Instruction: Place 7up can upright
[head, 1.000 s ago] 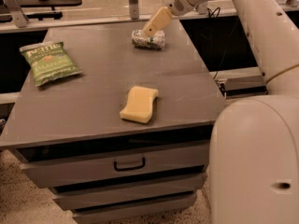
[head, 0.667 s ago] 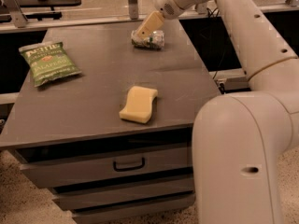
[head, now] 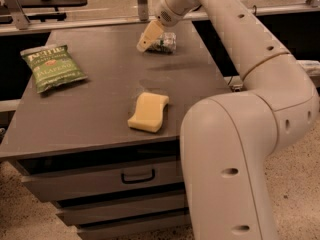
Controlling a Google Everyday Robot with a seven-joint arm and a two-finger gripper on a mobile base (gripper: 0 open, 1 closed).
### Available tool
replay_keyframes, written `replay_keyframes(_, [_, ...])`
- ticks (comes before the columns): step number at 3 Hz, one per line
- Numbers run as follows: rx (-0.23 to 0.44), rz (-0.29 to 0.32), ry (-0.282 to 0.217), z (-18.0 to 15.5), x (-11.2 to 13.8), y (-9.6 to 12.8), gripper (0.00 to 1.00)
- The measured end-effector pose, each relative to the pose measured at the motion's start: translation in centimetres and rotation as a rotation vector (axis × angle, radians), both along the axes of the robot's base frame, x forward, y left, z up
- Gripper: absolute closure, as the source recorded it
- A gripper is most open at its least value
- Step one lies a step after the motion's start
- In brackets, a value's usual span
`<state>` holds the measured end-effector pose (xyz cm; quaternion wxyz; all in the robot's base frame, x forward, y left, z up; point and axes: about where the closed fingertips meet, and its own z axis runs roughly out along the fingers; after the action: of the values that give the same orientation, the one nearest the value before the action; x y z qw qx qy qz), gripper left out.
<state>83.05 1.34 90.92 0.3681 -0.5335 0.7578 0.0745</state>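
The 7up can (head: 166, 42) lies on its side near the far edge of the grey cabinet top (head: 100, 99). It is silvery with green markings. My gripper (head: 144, 44) comes down from the arm above and sits right at the can's left end. Its tan tip partly covers that end of the can. I cannot tell whether it touches the can.
A green chip bag (head: 54, 67) lies flat at the left of the top. A yellow sponge (head: 148, 112) lies near the front edge. My arm's large body (head: 235, 159) fills the right foreground. Drawers (head: 137, 176) are below the top.
My gripper has moved down and to the left, from above the can to its left end. The can has stayed lying in the same place.
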Motion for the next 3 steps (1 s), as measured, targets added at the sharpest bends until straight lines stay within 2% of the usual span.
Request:
replay_keyframes(2, [-0.108,-0.031,0.039,-3.3,1.3,1.0,0.0])
replay_keyframes(3, [-0.143,-0.029,0.064,-4.8,1.5,1.1,0.15])
